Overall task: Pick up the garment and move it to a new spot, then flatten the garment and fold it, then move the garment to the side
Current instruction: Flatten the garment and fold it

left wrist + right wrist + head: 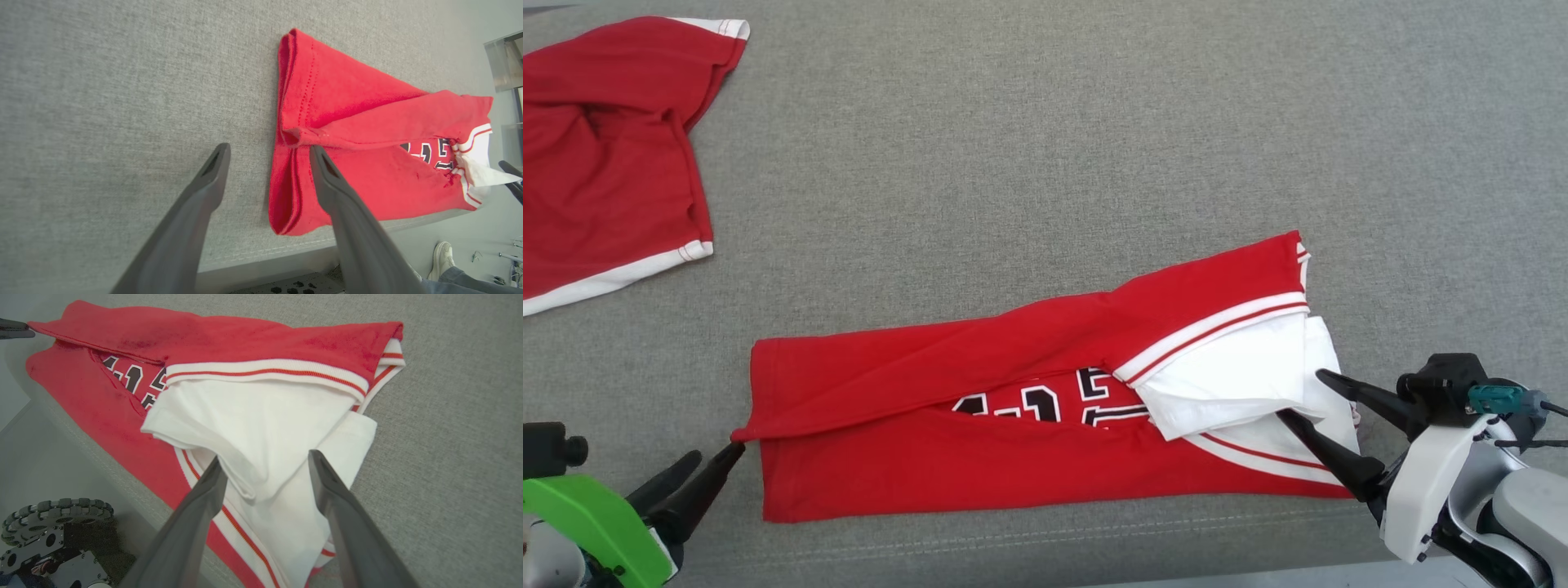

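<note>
Jersey (980,457), red with white sleeves, lies folded into a long strip near the front edge of the grey worktop (1045,147). Number print (1029,404) shows in the gap between the two flaps. Left pincer (719,453) is apart, tips just beside the hem corner. Right pincer (1300,394) is apart, straddling the white sleeve (1233,376), not clamped on it. Second red garment (605,155) is at far left, well apart.

Likely a robotics lab: a grey cloth-covered bench (1045,122), smooth grey floor (482,220), the robot's roller wheel (57,514), a person's sneaker (443,253) nearby.
</note>
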Tool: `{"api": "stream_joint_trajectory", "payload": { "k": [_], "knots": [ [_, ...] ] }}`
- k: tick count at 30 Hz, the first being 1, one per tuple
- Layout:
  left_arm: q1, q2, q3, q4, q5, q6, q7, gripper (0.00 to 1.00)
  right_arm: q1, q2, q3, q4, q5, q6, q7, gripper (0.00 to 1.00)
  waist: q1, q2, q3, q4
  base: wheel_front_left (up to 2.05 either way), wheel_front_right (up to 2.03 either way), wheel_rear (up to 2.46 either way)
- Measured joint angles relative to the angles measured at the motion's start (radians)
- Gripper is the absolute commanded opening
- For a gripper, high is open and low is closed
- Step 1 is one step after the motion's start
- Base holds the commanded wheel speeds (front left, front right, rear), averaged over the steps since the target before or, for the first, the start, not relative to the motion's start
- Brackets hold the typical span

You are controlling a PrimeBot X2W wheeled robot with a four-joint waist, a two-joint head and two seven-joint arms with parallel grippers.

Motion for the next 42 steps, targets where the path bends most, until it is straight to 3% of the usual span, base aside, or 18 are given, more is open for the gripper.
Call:
{"api": "stream_joint_trajectory", "payload": {
  "k": [7,13,17,21,28,42],
  "knots": [
    [0.004,0.065,0.011,0.017,0.189,0.014,-0.109,1.0,0.018,-0.015,-0.063,-0.017,0.104,-0.044,0.035,1.0,0.0,0.0,-0.025,-0.003,0.0,0.0,0.0],
    [0.002,0.063,0.002,-0.054,0.347,0.067,-0.222,1.0,0.022,-0.047,-0.126,-0.008,0.201,-0.092,0.069,1.0,0.0,0.0,-0.043,0.015,0.0,0.0,0.0],
    [-0.021,0.029,0.025,-0.091,0.416,0.107,-0.331,1.0,0.034,-0.056,-0.144,0.023,0.256,-0.104,0.092,1.0,0.0,0.0,-0.048,0.044,0.0,0.0,0.0],
    [-0.026,-0.017,0.025,-0.105,0.455,0.148,-0.4,1.0,0.05,-0.04,-0.158,0.07,0.306,-0.106,0.108,1.0,0.0,0.0,-0.055,0.086,0.0,0.0,0.0],
    [-0.011,-0.094,-0.006,-0.113,0.459,0.167,-0.395,1.0,0.099,-0.006,-0.163,0.152,0.394,-0.106,0.142,1.0,0.0,0.0,-0.073,0.17,0.0,0.0,0.0],
    [0.03,-0.096,0.013,-0.142,0.509,0.188,-0.396,1.0,0.108,0.056,-0.166,0.197,0.484,-0.08,0.207,1.0,0.0,0.0,-0.123,0.291,0.0,0.0,0.0]
  ]
}}
